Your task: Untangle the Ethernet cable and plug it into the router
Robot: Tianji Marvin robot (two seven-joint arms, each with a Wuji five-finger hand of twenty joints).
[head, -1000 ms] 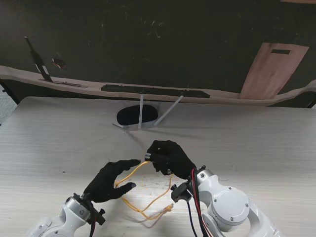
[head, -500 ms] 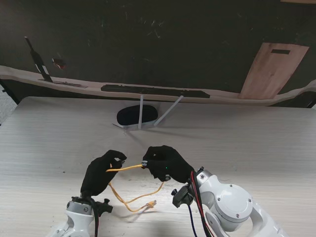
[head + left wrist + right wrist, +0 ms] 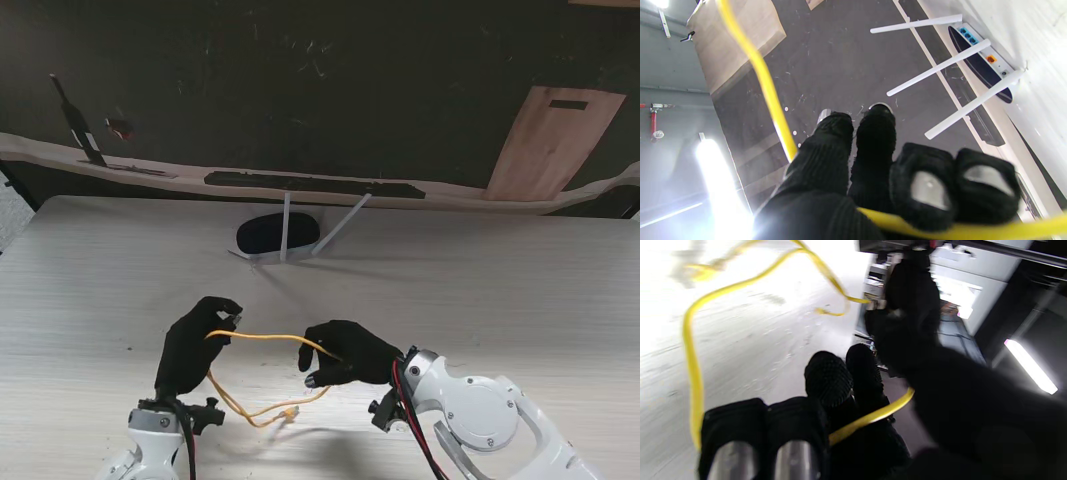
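A yellow Ethernet cable (image 3: 268,338) stretches between my two black-gloved hands above the table. My left hand (image 3: 195,348) is shut on the cable near one end, fingertips pinched at its top. My right hand (image 3: 345,355) is shut on the cable farther along. A slack loop hangs under the hands to the table, ending in a plug (image 3: 288,412). The cable (image 3: 773,100) crosses my left palm in the left wrist view, and the cable (image 3: 870,416) runs between my right fingers. The router (image 3: 277,234), dark oval with white antennas, lies farther from me; its ports (image 3: 977,43) show.
A long pale ledge (image 3: 300,185) runs along the table's far edge with a dark strip on it. A wooden board (image 3: 555,140) leans at the back right. A black clamp (image 3: 78,125) stands at the back left.
My hands have drawn apart: the left rose and closed on the cable, the right moved nearer to me and rightward. The cable between them is now stretched out, the loop still hanging below.
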